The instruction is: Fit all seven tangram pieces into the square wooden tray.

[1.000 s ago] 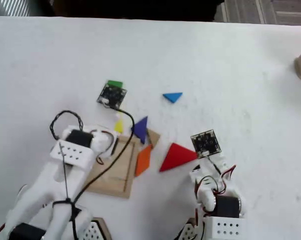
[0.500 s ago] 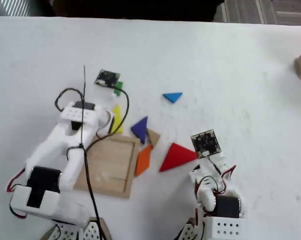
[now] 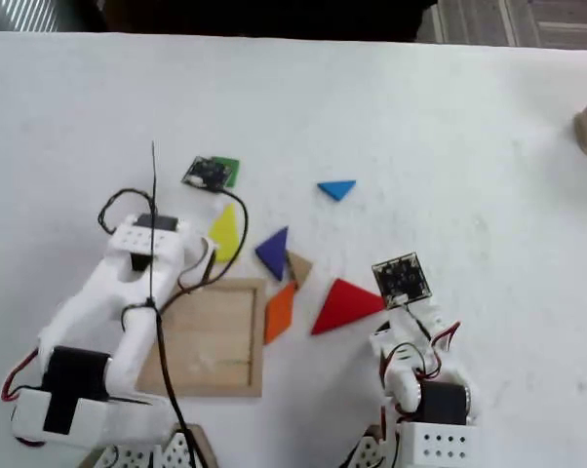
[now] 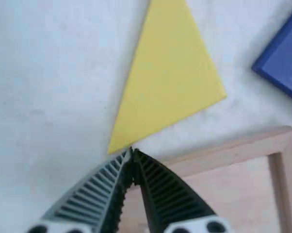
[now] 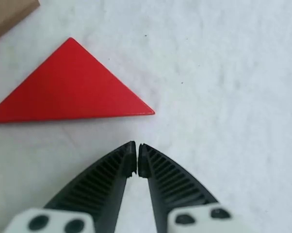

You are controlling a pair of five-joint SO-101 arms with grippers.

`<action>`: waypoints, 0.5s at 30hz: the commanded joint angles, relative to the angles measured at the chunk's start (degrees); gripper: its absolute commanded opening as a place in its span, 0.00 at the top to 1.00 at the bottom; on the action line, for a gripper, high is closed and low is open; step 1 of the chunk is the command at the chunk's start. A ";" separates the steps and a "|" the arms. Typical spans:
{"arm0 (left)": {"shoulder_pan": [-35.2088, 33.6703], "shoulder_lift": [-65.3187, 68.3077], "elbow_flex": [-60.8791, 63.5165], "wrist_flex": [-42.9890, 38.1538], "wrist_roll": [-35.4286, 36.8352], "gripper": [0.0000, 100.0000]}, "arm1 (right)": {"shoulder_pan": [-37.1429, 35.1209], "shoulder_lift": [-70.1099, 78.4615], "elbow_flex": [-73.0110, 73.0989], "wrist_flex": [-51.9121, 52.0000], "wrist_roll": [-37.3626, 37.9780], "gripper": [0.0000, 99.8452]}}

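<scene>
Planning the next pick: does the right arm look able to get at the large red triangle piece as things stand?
Probably yes: the large red triangle lies flat ahead of the right gripper, bare white table between them, nothing on it.

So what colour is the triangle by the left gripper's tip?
Yellow: the triangle shows clearest in the left wrist view.

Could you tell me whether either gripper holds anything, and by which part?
Nothing is held. Left gripper shut and empty, tip at a corner of the yellow triangle; right gripper shut and empty.
</scene>
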 commanded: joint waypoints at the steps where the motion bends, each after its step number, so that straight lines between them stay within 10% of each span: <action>1: -0.22 -1.45 1.23 -1.32 -0.09 0.98 | 0.22 -0.48 0.09 -0.92 0.35 0.98; 15: 3.38 -1.01 0.09 -15.03 7.91 0.98 | 0.48 -0.48 0.09 -0.92 0.26 0.98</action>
